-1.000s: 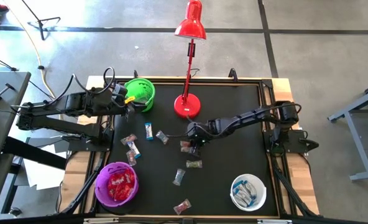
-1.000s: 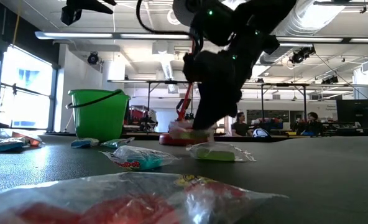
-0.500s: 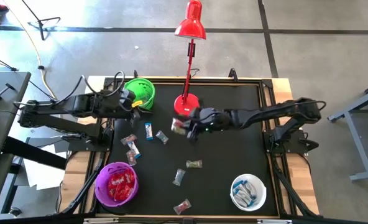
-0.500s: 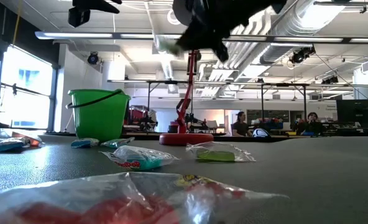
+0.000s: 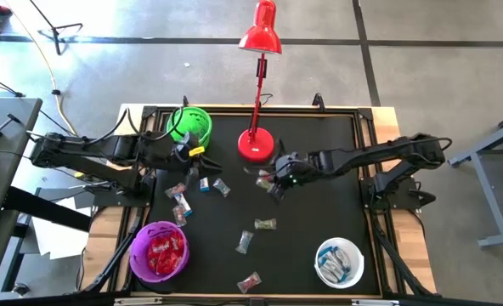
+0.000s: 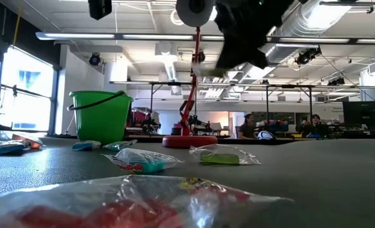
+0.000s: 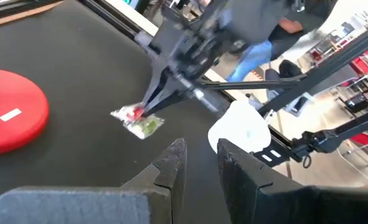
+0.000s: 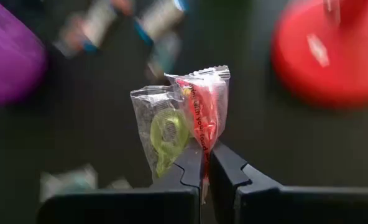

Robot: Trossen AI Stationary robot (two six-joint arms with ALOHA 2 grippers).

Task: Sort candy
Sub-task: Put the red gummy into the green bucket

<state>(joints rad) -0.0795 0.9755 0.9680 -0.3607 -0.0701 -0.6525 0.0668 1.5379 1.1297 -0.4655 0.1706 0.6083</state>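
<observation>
Two sweets in the right jaws: the right gripper (image 8: 204, 163) is clamped on a red-wrapped candy (image 8: 204, 106) and a clear green candy (image 8: 164, 134), pinched together by their wrapper ends.
Right gripper, place: raised above the mat, just beside the red lamp base (image 5: 255, 144), on the side toward the white bowl (image 5: 339, 263).
Same pair from the left wrist view: the held sweets (image 7: 138, 121) hang at the tips of the right arm's fingers, close to the lamp base.
Left gripper (image 7: 199, 155): jaws a little apart, nothing seen between them; it sits near the green bowl (image 5: 190, 126), on the side of it toward the purple bowl.
Loose candy: blue-and-white and mixed pieces (image 5: 202, 179) lie between the lamp base and the purple bowl (image 5: 159, 252); a green piece (image 5: 265, 223) and others (image 5: 249, 280) lie farther from the lamp base, toward the mat's near edge.
Bowls: purple holds red sweets, white holds blue-and-white ones.
</observation>
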